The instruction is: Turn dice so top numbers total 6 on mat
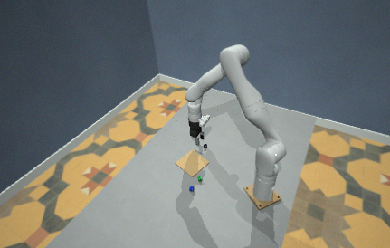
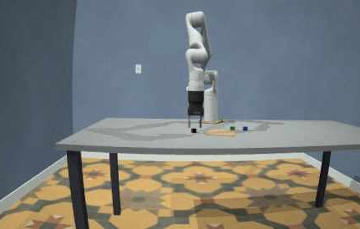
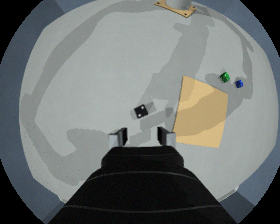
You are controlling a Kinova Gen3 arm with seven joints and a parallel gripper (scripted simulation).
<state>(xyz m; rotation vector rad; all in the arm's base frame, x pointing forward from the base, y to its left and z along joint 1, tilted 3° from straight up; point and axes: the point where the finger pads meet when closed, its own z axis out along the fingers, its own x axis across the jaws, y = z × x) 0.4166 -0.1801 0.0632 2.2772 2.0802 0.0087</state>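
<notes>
"Starting with the top view, where is everything relative to the square tan mat?"

"A small green die and a small blue die lie off the mat, on the grey table. The small black die is beyond its opposite side."

"And the exterior view?"

"The black die sits left of the mat in the frame, beneath the black two-finger gripper. Green and blue are behind the mat, toward its right."

"What does the wrist view add?"

"The gripper is spread fully open, holding nothing. The black die shows two white pips on top, left of the mat."
</notes>
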